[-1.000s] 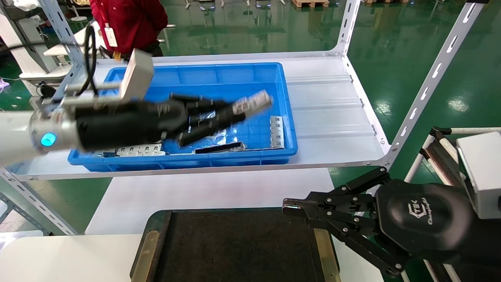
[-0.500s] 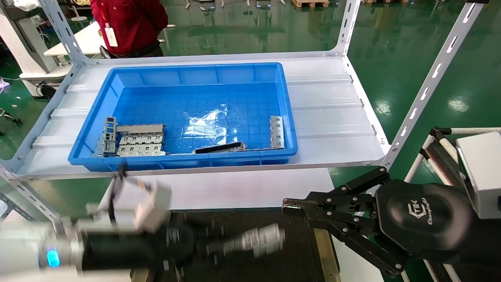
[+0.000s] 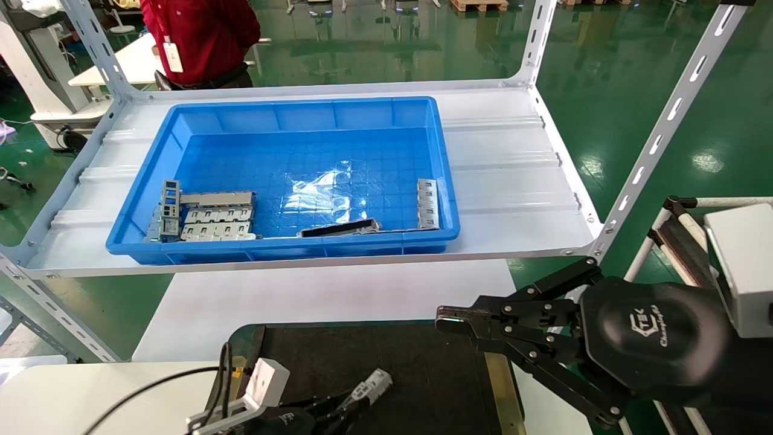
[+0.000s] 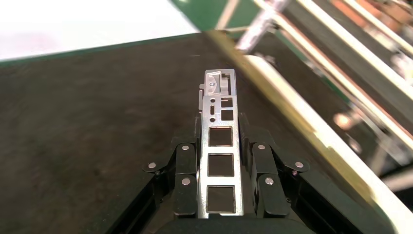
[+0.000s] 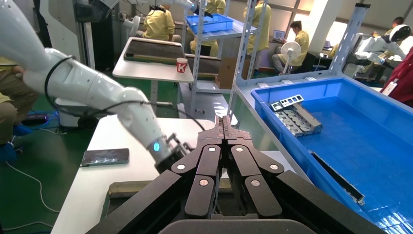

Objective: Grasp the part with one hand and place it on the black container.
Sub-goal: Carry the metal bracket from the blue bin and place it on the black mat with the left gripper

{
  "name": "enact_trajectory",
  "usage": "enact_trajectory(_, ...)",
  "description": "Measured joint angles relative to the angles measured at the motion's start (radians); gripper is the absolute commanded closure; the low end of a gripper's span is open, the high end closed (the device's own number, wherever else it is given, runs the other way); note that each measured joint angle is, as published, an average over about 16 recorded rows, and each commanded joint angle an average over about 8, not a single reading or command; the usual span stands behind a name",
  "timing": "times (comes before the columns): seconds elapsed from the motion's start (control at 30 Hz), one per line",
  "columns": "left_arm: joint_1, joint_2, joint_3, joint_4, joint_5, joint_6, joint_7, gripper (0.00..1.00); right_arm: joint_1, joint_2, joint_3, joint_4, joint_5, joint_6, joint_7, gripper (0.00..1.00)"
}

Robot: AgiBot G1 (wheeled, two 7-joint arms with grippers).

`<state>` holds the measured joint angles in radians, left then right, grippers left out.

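My left gripper [image 3: 347, 403] is at the bottom of the head view, low over the black container [image 3: 423, 368]. It is shut on the part [image 3: 373, 384], a narrow silver bar with square holes. In the left wrist view the part [image 4: 220, 141] sits between the jaws of my left gripper [image 4: 220, 127] and sticks out forward just above the black container's surface [image 4: 97, 122]. I cannot tell whether the part touches it. My right gripper [image 3: 445, 320] is shut and empty, parked by the tray's right edge; it also shows in the right wrist view [image 5: 223, 122].
A blue bin [image 3: 441, 181] stands on the white shelf [image 3: 513, 169] behind the tray. It holds stacked grey pieces [image 3: 211, 219], a dark strip [image 3: 338, 228] and another silver bar [image 3: 427, 203]. A person in red [image 3: 199, 30] stands at the back.
My left arm has moved from above the blue bin down and toward me to just over the black tray, carrying the part. The right arm has not moved.
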<state>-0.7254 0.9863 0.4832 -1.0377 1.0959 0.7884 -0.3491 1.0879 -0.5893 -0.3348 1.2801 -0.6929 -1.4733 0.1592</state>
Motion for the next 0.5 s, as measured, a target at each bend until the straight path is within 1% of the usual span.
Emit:
enact_trajectory(0.2,0.045,0.084,0.009,0.000,0.034,-0.207,-0.068,1.00,0.000,0.000,0.000,0.000,0.000,0.000,0.000,1.00)
enact_trajectory(0.5,0.036,0.205,0.027,0.065,0.068,-0.421,-0.147,1.00,0.000,0.000,0.000,0.000,0.000,0.000,0.000,1.00)
